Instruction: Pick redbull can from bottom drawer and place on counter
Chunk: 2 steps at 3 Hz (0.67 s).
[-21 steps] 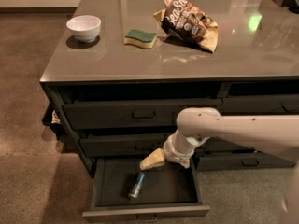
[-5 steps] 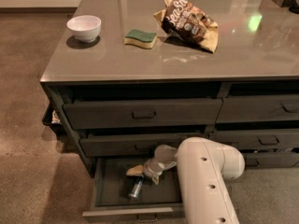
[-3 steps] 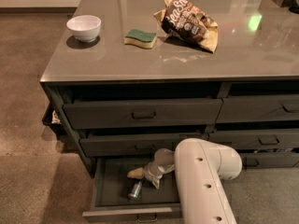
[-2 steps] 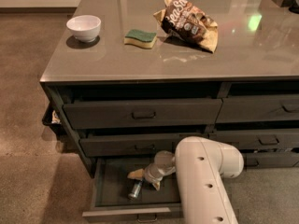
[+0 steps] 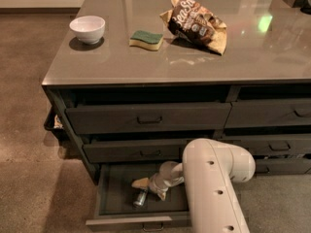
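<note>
The bottom drawer (image 5: 141,221) is pulled open at the foot of the dark cabinet. The redbull can (image 5: 141,197) lies on its side on the drawer floor, blue and silver, one shiny end towards me. My gripper (image 5: 148,187) reaches down into the drawer, its tan fingertips just above and to the right of the can, close to it or touching it. My white arm (image 5: 214,188) fills the lower right and hides the drawer's right part. The counter (image 5: 194,42) is grey-brown and glossy.
On the counter stand a white bowl (image 5: 87,28), a yellow-green sponge (image 5: 146,39) and a crumpled chip bag (image 5: 197,23). Two closed wide drawers (image 5: 148,118) sit above the open one. A second drawer column (image 5: 277,115) is at the right. Brown floor lies to the left.
Seven seconds ago the arm came in from the right above the drawer. It has since swung down into the drawer beside the can. Over the last second it has hardly moved.
</note>
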Available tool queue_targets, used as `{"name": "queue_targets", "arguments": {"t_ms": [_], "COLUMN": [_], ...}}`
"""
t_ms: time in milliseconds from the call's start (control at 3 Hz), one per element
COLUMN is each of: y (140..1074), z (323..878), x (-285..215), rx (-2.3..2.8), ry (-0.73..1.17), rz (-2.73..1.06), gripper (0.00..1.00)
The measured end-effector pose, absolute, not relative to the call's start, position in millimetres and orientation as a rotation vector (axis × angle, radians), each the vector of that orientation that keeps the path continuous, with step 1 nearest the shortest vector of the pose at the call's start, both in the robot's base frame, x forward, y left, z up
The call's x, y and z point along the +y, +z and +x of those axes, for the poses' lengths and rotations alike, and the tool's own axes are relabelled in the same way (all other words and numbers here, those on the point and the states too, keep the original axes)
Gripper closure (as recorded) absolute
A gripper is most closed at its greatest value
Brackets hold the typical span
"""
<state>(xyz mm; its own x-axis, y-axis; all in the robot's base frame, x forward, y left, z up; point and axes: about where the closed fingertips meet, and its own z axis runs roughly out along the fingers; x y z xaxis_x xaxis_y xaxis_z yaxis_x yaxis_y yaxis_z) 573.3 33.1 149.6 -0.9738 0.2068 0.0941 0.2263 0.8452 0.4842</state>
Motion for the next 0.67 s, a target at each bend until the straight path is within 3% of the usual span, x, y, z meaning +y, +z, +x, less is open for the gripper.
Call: {"name": "queue_targets", "arguments": {"t_ms": [667], "y": [141.1], "z": [567.3], "x": [62.8], "rx": [-2.983], "ry": [-0.844], "rz": [-0.322], "gripper": [0.0]}}
